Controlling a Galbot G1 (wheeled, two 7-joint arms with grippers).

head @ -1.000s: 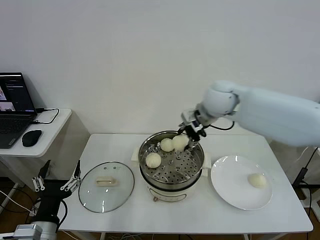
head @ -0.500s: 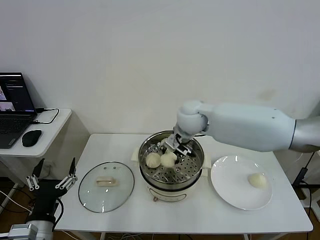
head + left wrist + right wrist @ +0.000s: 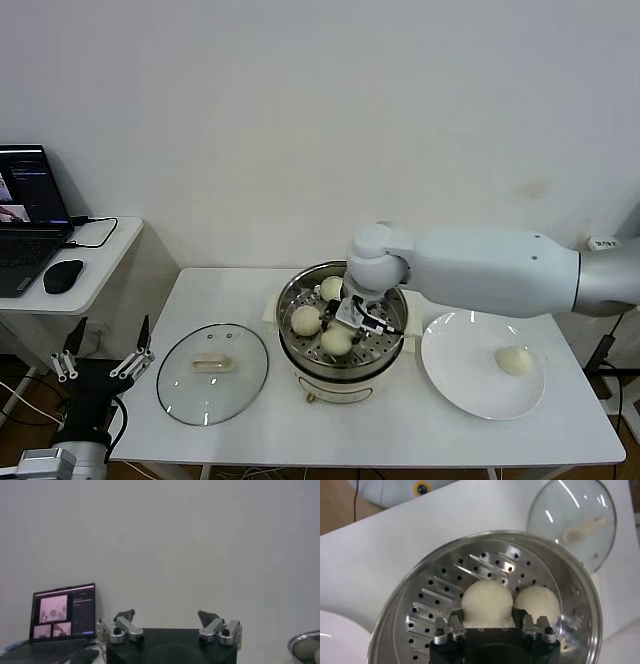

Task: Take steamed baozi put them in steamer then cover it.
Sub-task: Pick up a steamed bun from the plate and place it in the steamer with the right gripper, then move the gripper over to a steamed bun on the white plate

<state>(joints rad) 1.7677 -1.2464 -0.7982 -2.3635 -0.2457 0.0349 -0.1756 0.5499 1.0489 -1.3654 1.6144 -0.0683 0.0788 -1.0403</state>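
- White table [image 3: 240, 290] against a plain wall holds the steamer [image 3: 343, 335].
- Right gripper [image 3: 345, 322], inside the steamer, pinches a bun [image 3: 486, 603] beside two others.
- Buns look soft and light; grip their sides gently.
- Left gripper [image 3: 170, 628] waits spread, left of the steamer.

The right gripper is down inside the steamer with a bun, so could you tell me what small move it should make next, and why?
Probably open the right gripper and lift straight up. The bun between its fingers looks already down on the steamer floor beside two others, while one bun still waits on the plate.
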